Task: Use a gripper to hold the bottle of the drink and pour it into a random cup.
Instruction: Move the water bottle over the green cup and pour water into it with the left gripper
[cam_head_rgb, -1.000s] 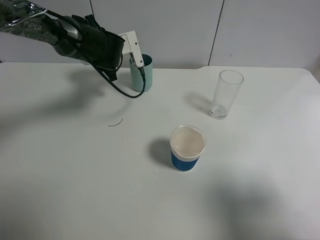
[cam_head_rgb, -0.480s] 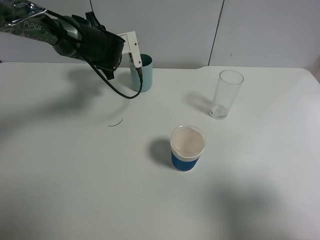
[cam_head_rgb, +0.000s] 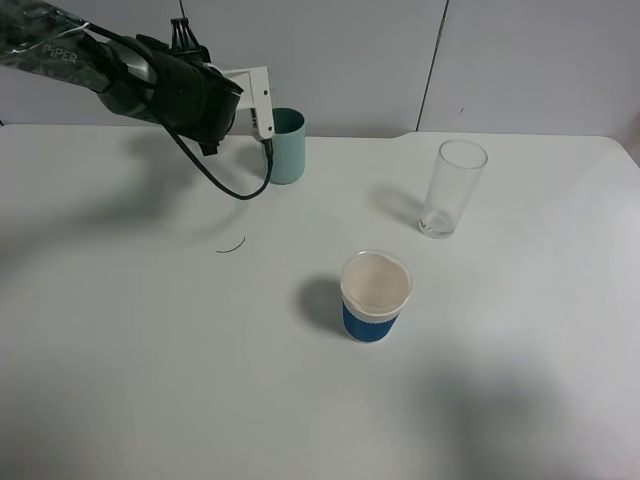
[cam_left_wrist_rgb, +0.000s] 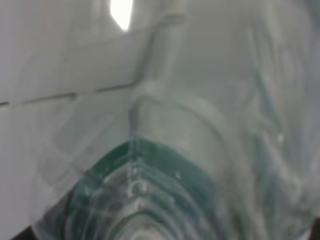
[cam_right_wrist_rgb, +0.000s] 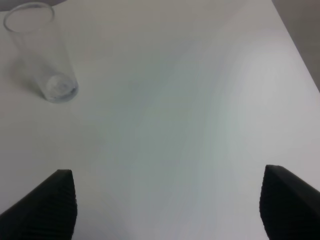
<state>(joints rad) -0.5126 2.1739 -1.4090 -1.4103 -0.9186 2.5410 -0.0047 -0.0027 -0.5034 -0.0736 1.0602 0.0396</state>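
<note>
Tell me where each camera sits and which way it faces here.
Exterior high: mounted high, looking down on the table, teal cup and glass; the left arm shows.
Left wrist: close against the bottle, which fills it; no robot part is clear.
Right wrist: above the table, looking past the open right gripper at the glass.
Shared: exterior and right wrist both show the glass.

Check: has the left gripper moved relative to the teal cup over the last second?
Yes. The left gripper has drawn back to the left, off the teal cup: it covered part of the rim before, and now nearly the whole rim shows.
</note>
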